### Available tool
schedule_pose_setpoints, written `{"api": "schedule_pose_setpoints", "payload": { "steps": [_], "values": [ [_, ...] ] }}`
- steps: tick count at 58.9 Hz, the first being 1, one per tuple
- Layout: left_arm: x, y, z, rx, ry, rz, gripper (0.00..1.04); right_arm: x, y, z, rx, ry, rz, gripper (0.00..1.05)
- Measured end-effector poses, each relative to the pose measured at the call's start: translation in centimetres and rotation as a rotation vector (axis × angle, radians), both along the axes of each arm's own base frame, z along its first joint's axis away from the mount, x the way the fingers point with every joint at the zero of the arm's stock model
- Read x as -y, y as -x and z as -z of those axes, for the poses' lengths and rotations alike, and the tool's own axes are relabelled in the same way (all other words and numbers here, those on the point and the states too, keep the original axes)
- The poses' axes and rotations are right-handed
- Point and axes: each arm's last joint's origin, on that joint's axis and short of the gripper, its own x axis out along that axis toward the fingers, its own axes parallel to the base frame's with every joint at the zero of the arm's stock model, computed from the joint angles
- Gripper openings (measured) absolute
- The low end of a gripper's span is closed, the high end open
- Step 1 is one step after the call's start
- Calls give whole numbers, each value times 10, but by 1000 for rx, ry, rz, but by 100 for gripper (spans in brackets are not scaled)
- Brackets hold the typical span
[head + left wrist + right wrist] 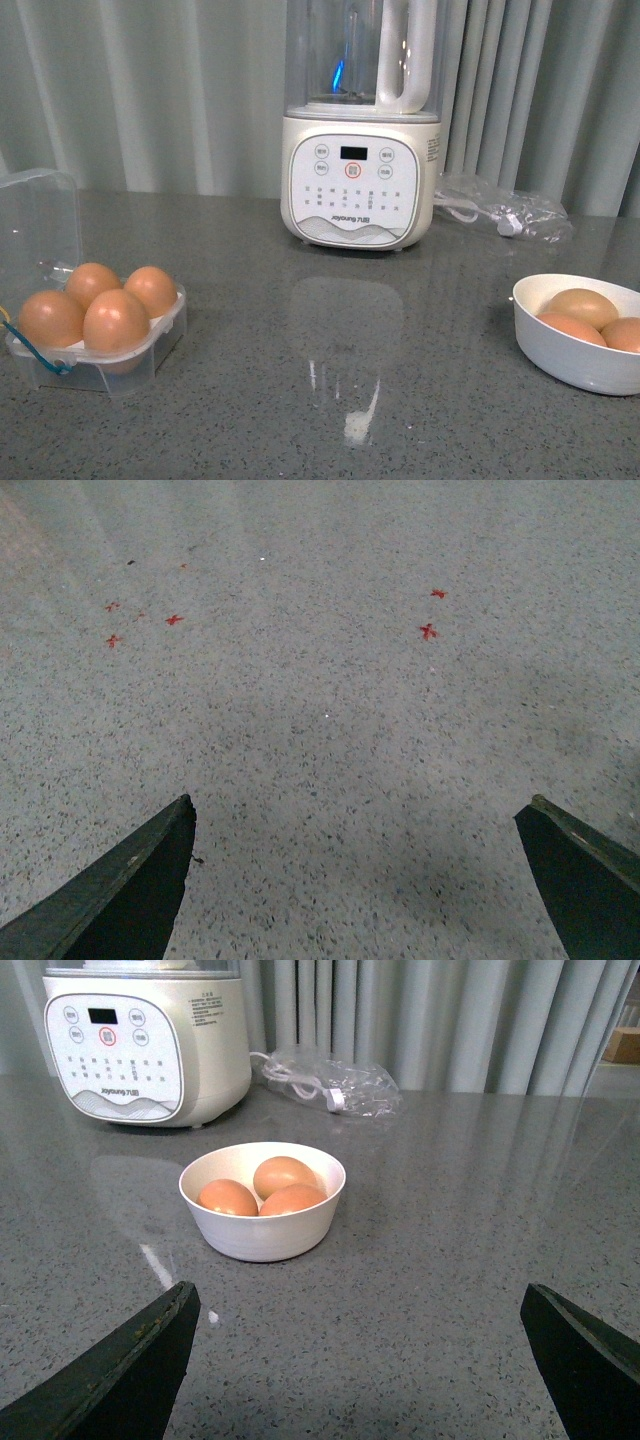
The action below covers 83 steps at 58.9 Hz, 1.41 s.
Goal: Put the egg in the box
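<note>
The box point(95, 375), a clear plastic case with its lid up, stands at the left of the counter in the front view, and several brown eggs point(116, 320) fill its holes. Three more brown eggs point(283, 1174) lie in a round white bowl point(265, 1245), seen at the right edge in the front view as the bowl point(570, 365). My right gripper point(358, 1287) is open and empty, low over the counter a short way in front of the bowl. My left gripper point(358, 802) is open over bare speckled counter. Neither arm shows in the front view.
A cream blender point(360, 150) stands at the back middle, against a grey curtain. A clear plastic bag with a white cable point(505, 212) lies to its right. Small red cross marks point(428, 632) dot the counter in the left wrist view.
</note>
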Motion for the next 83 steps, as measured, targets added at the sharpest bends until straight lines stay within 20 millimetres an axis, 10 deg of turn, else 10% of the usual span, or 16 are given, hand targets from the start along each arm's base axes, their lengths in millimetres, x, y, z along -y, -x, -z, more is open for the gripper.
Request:
{"api": "schedule_pose_setpoints", "payload": {
  "steps": [36,62,83],
  "values": [
    [34,-36,-7,90,134,118,98,0,0,0,0,0,0,98],
    [102,-15,3,-53,241,407,98,0,0,0,0,0,0,98],
    [96,-8,1,-73,201,399,98,0,0,0,0,0,0,98]
  ]
}}
